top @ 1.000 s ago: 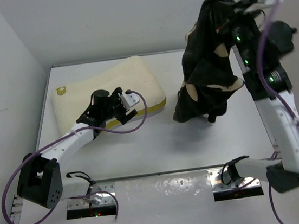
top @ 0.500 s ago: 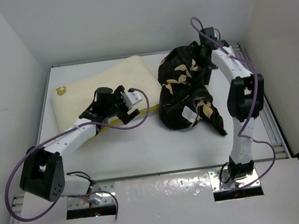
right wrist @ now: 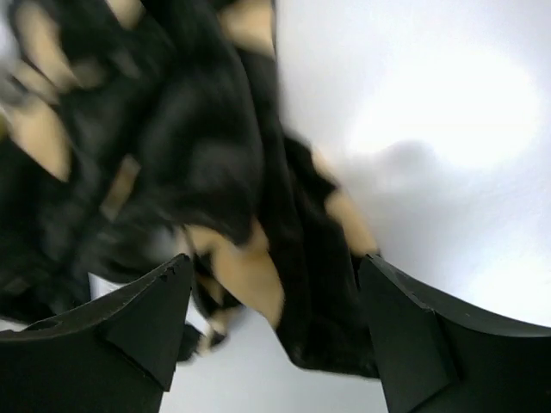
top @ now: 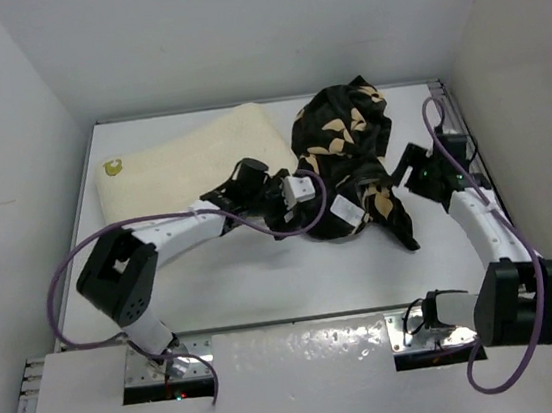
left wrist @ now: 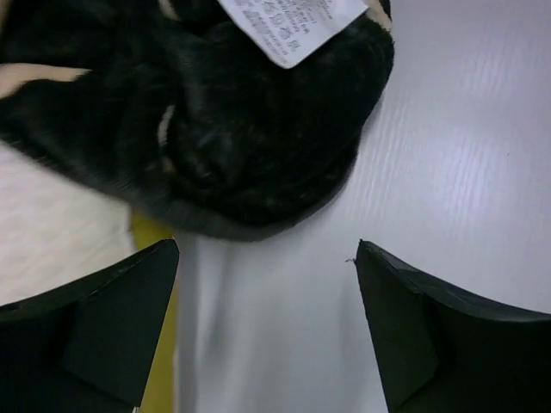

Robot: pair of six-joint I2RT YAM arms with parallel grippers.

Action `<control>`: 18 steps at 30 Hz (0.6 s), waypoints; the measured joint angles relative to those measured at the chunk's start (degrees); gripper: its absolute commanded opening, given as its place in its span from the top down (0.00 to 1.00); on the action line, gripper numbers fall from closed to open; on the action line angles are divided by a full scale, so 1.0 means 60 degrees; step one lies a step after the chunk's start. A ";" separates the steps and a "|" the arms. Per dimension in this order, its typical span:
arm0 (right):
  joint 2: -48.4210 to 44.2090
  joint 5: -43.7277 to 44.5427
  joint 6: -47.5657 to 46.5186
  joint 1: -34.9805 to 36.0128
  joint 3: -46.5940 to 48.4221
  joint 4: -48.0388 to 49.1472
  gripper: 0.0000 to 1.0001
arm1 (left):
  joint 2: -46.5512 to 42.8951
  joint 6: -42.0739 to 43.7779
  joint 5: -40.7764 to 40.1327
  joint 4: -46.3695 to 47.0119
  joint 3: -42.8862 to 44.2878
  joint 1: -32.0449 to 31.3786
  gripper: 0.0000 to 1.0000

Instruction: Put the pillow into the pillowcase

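Note:
The pillowcase [top: 351, 162], black with tan flowers, lies in a crumpled heap on the table at back centre. Its white care label [left wrist: 293, 26] faces up. The cream pillow [top: 170, 164] lies flat to its left, with a gold emblem [top: 112, 168] at the far left corner. Its yellow side band [left wrist: 151, 241] touches the heap. My left gripper [top: 295, 214] [left wrist: 267, 258] stands open just short of the heap's near left edge, with bare table between its fingers. My right gripper [top: 406, 178] [right wrist: 275, 271] stands open at the heap's right side, with a fold of the pillowcase [right wrist: 215, 172] reaching into its gap.
White walls close in the table [top: 265, 278] on the left, back and right. A metal rail [top: 505, 229] runs along the right edge. Purple cables loop off both arms, the left one [top: 64, 283] over the near left of the table.
The right gripper let go of the lifted pillowcase, which dropped into a heap on the table, and the arm came down to its right. The left gripper moved right, off the pillow to the heap.

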 measured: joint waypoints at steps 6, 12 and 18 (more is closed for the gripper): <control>0.0900 -0.1144 0.0149 0.0138 -0.1501 0.0044 0.24 | 0.1727 -0.1257 -0.0619 0.0918 0.0295 -0.0597 0.04; 0.2291 -0.1770 0.0273 0.0346 -0.1381 0.0579 0.64 | 0.2663 -0.2382 -0.1792 0.1865 0.0729 -0.1064 0.16; 0.1840 -0.1803 0.0477 -0.0091 -0.1585 0.0583 1.00 | 0.3275 -0.3133 -0.2375 0.2703 0.1155 -0.1137 0.98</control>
